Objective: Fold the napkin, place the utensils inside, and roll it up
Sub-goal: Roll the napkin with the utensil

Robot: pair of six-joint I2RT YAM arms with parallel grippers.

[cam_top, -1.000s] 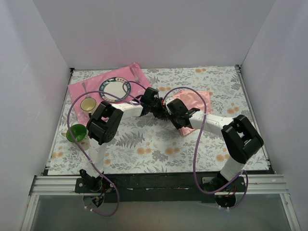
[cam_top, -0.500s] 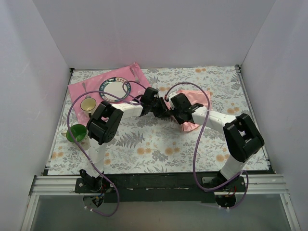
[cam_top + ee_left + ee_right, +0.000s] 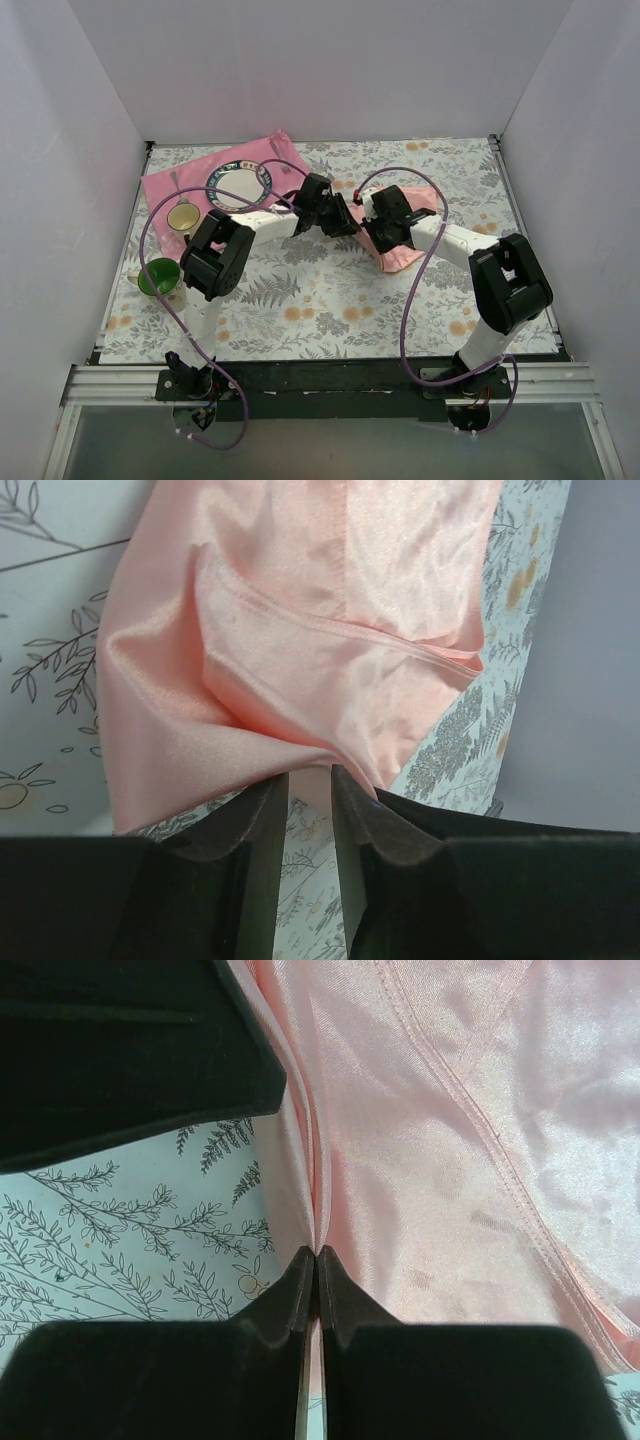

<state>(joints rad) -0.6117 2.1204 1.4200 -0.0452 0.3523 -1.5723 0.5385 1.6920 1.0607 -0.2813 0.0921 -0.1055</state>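
right gripper (image 3: 317, 1256) farther back now, napkin (image 3: 450, 1140) fold between its fingertips (image 3: 296, 1285)

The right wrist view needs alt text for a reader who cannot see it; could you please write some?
The right gripper is shut on a fold of the napkin, its dark fingertips pressed together on the shiny pale-pink cloth. The napkin fills the right side, over a leaf-patterned tablecloth visible at left.
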